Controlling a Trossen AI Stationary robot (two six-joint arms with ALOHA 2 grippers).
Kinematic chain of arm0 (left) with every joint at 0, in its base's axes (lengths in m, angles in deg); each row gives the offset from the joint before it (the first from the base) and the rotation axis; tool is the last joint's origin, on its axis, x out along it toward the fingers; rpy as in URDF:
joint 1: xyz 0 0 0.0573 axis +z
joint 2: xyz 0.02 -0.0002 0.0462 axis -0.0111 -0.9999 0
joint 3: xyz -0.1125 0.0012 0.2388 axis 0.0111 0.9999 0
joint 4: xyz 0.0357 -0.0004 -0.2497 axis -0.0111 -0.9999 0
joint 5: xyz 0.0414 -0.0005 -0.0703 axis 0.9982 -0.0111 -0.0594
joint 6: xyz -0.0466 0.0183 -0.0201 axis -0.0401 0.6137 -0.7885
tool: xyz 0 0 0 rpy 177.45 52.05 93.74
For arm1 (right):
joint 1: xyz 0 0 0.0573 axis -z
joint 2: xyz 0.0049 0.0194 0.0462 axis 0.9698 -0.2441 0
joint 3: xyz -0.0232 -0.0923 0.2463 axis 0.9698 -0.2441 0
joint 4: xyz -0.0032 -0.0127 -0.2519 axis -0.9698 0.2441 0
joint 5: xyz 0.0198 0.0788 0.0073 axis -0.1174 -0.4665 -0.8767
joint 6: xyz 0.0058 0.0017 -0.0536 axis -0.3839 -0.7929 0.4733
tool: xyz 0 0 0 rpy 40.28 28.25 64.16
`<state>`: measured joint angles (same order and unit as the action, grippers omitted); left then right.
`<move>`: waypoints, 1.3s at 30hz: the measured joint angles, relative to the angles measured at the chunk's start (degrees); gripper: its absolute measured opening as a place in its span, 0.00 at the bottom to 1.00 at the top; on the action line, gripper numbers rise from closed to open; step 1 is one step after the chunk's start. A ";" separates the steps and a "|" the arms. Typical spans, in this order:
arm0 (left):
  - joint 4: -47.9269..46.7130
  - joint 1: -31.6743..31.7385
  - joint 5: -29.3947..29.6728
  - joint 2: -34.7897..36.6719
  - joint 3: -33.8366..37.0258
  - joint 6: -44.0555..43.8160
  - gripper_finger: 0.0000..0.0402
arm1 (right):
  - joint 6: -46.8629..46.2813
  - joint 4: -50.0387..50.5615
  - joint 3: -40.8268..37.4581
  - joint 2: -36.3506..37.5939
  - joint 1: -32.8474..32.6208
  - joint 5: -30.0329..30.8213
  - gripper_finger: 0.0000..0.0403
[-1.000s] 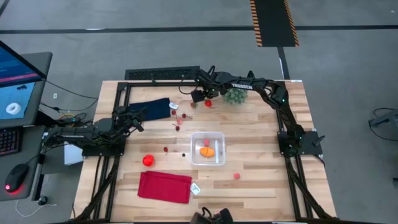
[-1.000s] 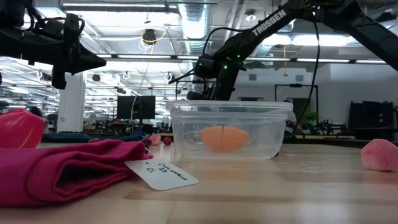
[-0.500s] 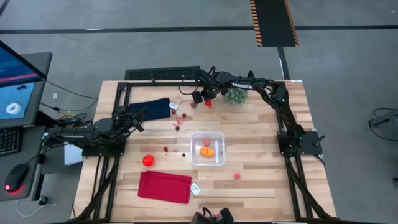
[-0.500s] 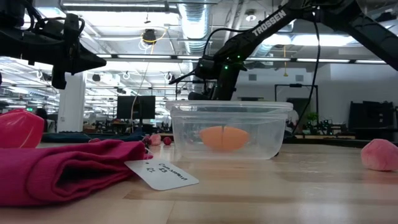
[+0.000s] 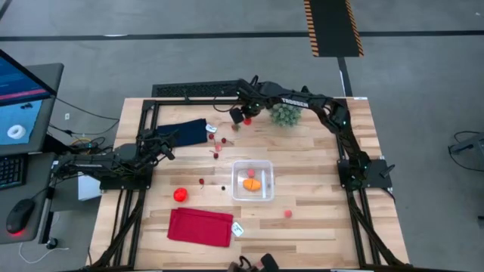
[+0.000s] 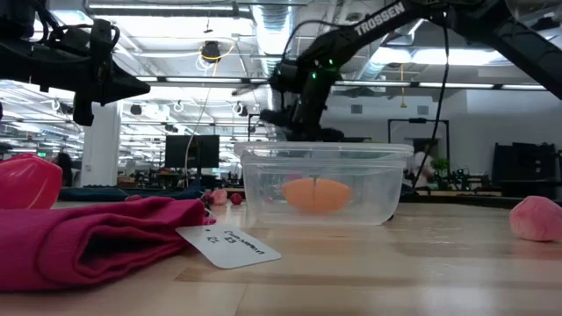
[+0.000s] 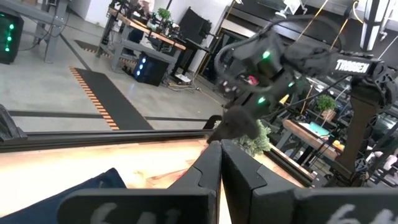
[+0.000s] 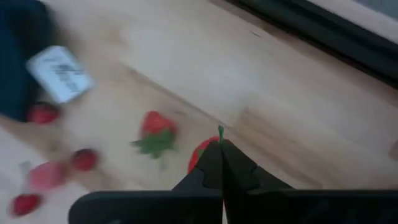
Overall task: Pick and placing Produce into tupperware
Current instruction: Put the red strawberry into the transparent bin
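produce here means small toy pieces, likely light, hard and a bit slick, best pinched across the middle. one small red piece (image 8: 200, 155) sits at the tips of the right gripper (image 5: 246, 115), upper centre of the high view; its fingers are closed, seemingly on that piece, though the grip is hard to confirm. tupperware (image 5: 252, 180) sits mid-frame holding an orange piece (image 5: 252, 183). left gripper (image 5: 171, 146) waits closed and empty at left.

Robotics lab, exposed ceiling ducts (image 6: 263, 22), workbenches with monitors (image 6: 195, 149), hazard-striped floor (image 5: 333, 27)
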<state>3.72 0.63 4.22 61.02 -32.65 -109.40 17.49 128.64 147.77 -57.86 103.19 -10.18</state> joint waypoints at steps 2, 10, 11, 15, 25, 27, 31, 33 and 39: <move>0.00 0.00 0.00 0.00 0.00 0.12 0.00 | 0.44 2.31 2.30 0.07 -0.84 0.16 0.04; -0.04 0.00 -0.01 0.00 -0.01 0.22 0.00 | 3.61 15.58 8.42 0.11 -7.80 6.33 0.02; -0.06 0.00 -0.02 0.00 0.00 0.22 0.00 | 3.77 16.85 8.72 0.11 -9.03 7.71 0.02; -0.07 0.00 -0.02 0.00 0.00 0.22 0.00 | 4.30 21.79 9.45 0.11 -13.80 12.24 0.04; -0.17 0.00 -0.14 0.00 0.00 0.13 0.00 | 1.86 26.39 9.55 0.11 -26.13 18.52 0.03; -0.35 0.00 -0.80 0.00 -0.01 0.13 0.00 | 0.84 27.26 9.55 0.11 -28.44 20.11 0.04; -0.57 0.00 -0.87 0.00 0.00 0.13 0.00 | -1.72 29.21 9.55 0.11 -33.15 23.36 0.03; -0.57 0.00 -0.87 0.00 0.00 0.13 0.00 | -3.46 30.11 9.55 0.11 -35.04 23.80 0.03; -0.55 0.00 -0.87 0.00 0.00 0.13 0.00 | -6.51 30.58 9.55 0.11 -39.39 24.12 0.04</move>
<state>3.17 0.63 3.34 61.02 -32.65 -109.27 10.98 159.23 157.31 -57.75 63.80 13.95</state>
